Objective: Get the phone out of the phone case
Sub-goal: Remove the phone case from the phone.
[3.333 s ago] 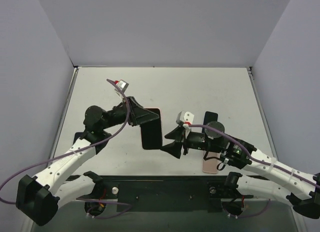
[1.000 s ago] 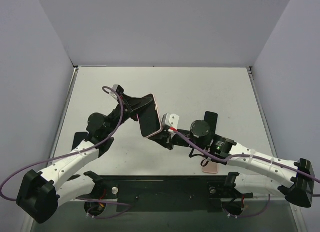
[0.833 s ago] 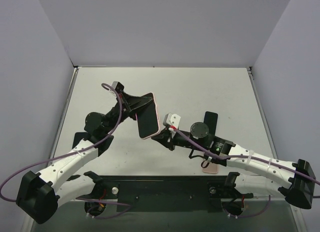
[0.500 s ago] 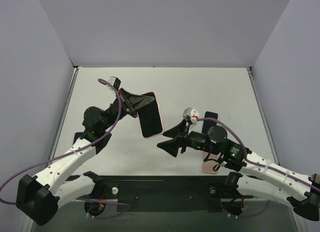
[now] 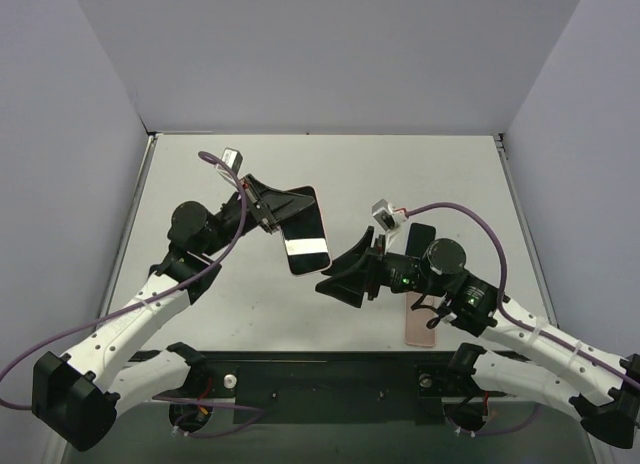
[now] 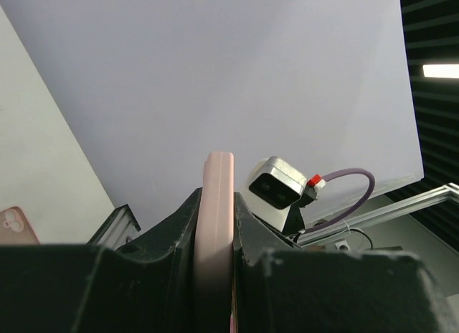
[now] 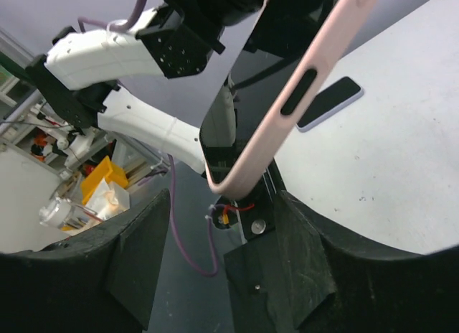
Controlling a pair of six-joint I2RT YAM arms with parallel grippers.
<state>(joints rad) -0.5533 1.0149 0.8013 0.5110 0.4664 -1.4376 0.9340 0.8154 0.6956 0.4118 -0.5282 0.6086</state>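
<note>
A pink slab [image 5: 420, 326] lies flat on the surface [image 5: 400, 174], nearer than the phone [image 5: 306, 239] and off to its right, partly under the right arm.

The right pincer [image 5: 335, 274] hangs just beside the phone's lower end, on its near right. Its jaws are spread wide and hold nothing. From the right wrist camera, the bottom corner of the phone sits in line with the gap between the two fingers. From overhead the pincer and the phone seem to touch.

The phone is lifted off the surface and tilted, with its dark glossy screen facing up and towards the right pincer. It sits inside its pink case [image 6: 216, 204], whose rim runs all round the screen.

The left pincer [image 5: 272, 206] grips the phone's upper left end. Its jaws are closed onto the case, one finger pressed against each broad face. The left wrist camera shows the pink edge squeezed between them.

A dark handset [image 7: 330, 102] lies flat on the surface to the right of the phone, well apart from it and partly hidden by the right arm.
</note>
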